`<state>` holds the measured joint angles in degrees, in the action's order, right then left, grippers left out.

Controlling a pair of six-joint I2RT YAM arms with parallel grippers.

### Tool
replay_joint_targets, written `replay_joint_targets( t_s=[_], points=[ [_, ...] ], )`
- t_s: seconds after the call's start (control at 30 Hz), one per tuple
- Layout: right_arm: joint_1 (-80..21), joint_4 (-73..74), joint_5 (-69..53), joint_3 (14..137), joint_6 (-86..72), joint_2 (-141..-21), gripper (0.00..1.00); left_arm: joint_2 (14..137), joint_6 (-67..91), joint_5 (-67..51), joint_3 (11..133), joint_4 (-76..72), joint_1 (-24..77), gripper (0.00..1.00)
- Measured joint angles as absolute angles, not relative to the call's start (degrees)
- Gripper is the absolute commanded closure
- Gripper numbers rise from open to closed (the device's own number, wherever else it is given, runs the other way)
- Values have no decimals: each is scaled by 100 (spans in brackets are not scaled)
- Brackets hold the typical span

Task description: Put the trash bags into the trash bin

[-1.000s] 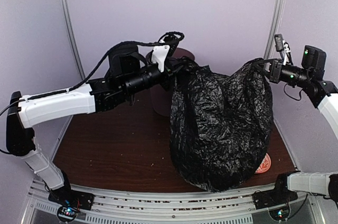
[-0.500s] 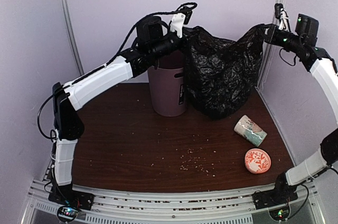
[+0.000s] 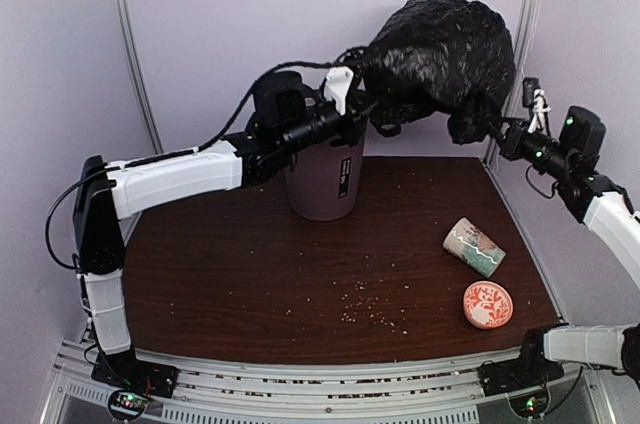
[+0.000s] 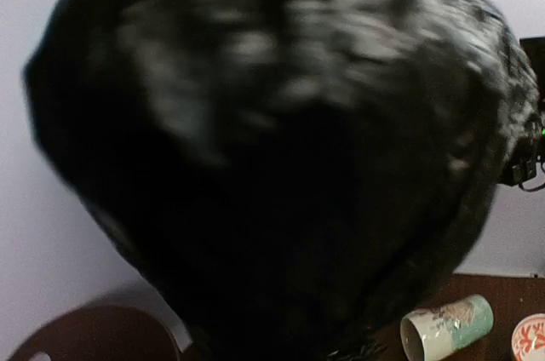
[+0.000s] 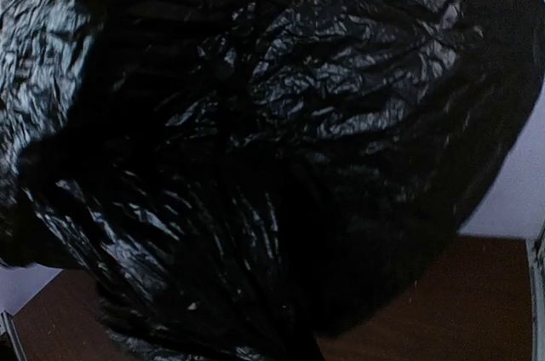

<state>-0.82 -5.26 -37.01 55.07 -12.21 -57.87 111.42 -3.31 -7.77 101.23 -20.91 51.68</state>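
A black trash bag (image 3: 440,49) billows up like a dome in the air at the back, stretched between my two grippers. My left gripper (image 3: 372,116) is shut on the bag's left edge just above the rim of the mauve-brown trash bin (image 3: 322,179). My right gripper (image 3: 497,134) is shut on the bag's right edge, right of the bin. The bag fills the left wrist view (image 4: 281,148) and the right wrist view (image 5: 255,148) and hides both sets of fingers there. The bin's rim (image 4: 85,335) shows at that left wrist view's bottom left.
A patterned cream mug (image 3: 474,246) lies on its side at the right of the brown table (image 3: 250,264); it also shows in the left wrist view (image 4: 447,327). A red patterned round dish (image 3: 487,304) lies nearer the front. Crumbs lie scattered in the middle.
The bag, hanging low between the grippers before, has ballooned upward above them. Both grippers have dropped, and the left one has come lower over the bin.
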Motion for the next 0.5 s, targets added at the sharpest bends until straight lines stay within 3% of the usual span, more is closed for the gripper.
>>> replay_joint_targets(
  t_s=[0.13,0.5],
  points=[
    [-82,-97,-3791,5199,-1219,-5920,100,11463,-244,-801,9756,-1702,5157,100],
    [-82,-875,-4943,5258,-1461,-5472,100,10975,-25,-812,9194,-2075,5159,100]
  ],
)
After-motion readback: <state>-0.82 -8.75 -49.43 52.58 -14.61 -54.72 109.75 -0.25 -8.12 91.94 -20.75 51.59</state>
